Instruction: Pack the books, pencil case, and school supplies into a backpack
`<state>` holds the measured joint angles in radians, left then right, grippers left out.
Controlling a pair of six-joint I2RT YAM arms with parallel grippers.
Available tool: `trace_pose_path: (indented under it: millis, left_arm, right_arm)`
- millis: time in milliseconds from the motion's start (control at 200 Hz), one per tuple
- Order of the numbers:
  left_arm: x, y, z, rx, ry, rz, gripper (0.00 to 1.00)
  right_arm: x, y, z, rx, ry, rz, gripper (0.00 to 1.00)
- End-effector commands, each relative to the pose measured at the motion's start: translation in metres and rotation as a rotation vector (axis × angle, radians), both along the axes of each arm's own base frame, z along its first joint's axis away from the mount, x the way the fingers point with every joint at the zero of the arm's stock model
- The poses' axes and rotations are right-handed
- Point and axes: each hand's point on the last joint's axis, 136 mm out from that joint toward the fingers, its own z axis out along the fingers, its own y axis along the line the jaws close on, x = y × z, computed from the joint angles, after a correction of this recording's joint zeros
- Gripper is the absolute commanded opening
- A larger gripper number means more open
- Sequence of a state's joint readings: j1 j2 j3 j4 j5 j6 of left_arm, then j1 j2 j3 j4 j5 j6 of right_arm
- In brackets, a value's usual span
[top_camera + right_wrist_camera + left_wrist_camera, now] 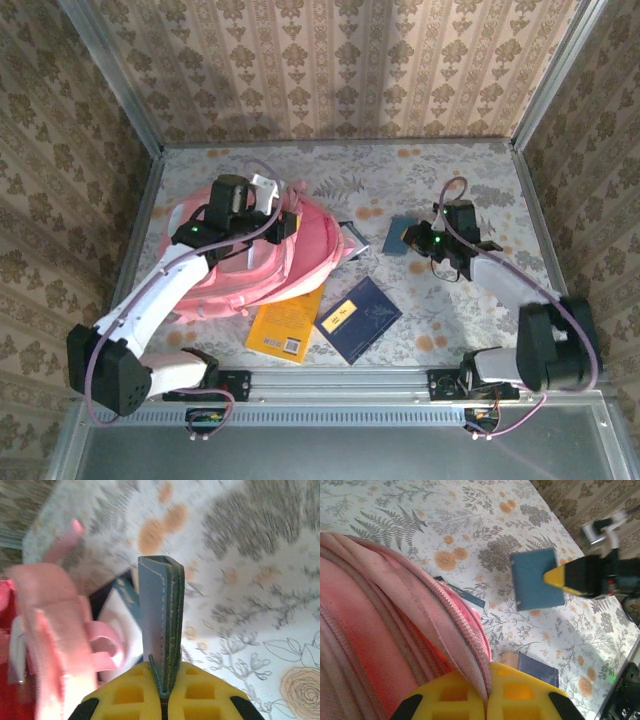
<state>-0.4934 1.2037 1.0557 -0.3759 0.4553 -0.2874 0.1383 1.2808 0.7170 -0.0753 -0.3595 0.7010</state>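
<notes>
Gripping, left: your left gripper (487, 700) is clamped on the backpack (380, 630) at its open edge.
Gripping, right: your right gripper (164, 700) pinches the teal square (160, 615), which stands edge-on.
Books: yellow book (287, 325) and navy book (358, 318) lie flat on the table (450, 170), just beside the backpack.

- I can read no words or numbers anywhere from here.
- The navy book (358, 318), near the middle of the table, carries a yellow label (343, 313) with dark marks on it. They are too small for me to make out.
- The yellow book (285, 325), just left of it, gives me no legible lettering.
</notes>
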Motion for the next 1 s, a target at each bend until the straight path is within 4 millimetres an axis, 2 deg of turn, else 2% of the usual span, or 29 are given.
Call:
trace_pose_path:
  millis: [0,95,160,310,355,525,560,570,600,690,840,995]
  left_arm:
    - [-0.004,0.018,0.062,-0.018,-0.174,0.049,0.00]
    - [-0.014,0.031,0.089,-0.036,-0.238,0.085,0.00]
    - [-0.022,0.037,0.099,-0.033,-0.268,0.082,0.00]
    - [-0.032,0.055,0.097,0.048,-0.272,0.108,0.00]
    - [-0.031,0.067,0.098,0.049,-0.261,0.137,0.00]
    - [-0.035,0.087,0.108,0.030,-0.288,0.175,0.00]
    - [-0.036,0.086,0.108,0.040,-0.293,0.161,0.00]
    - [-0.037,0.086,0.109,0.040,-0.295,0.153,0.00]
    - [-0.038,0.082,0.110,0.040,-0.297,0.125,0.00]
    - [-0.038,0.077,0.114,0.014,-0.273,0.094,0.00]
    - [-0.037,0.079,0.125,-0.046,-0.267,0.098,0.00]
    - [-0.039,0.080,0.130,-0.036,-0.300,0.088,0.00]
  right_arm:
    - [-0.004,-0.002,0.039,-0.108,-0.084,-0.010,0.00]
    - [-0.006,0.025,0.065,-0.110,-0.141,0.054,0.00]
    - [-0.007,0.047,0.082,-0.070,-0.165,0.094,0.00]
    - [-0.013,0.108,0.114,0.076,-0.250,0.203,0.00]
    - [-0.016,0.128,0.120,0.100,-0.265,0.244,0.00]
    - [-0.023,0.195,0.128,0.209,-0.260,0.328,0.00]
    - [-0.026,0.206,0.129,0.238,-0.259,0.333,0.00]
    - [-0.025,0.211,0.122,0.239,-0.242,0.334,0.00]
    - [-0.028,0.221,0.119,0.249,-0.233,0.333,0.00]
    - [-0.039,0.249,0.123,0.290,-0.234,0.357,0.00]
    - [-0.050,0.276,0.132,0.313,-0.242,0.356,0.00]
    - [-0.051,0.300,0.126,0.375,-0.174,0.283,0.00]
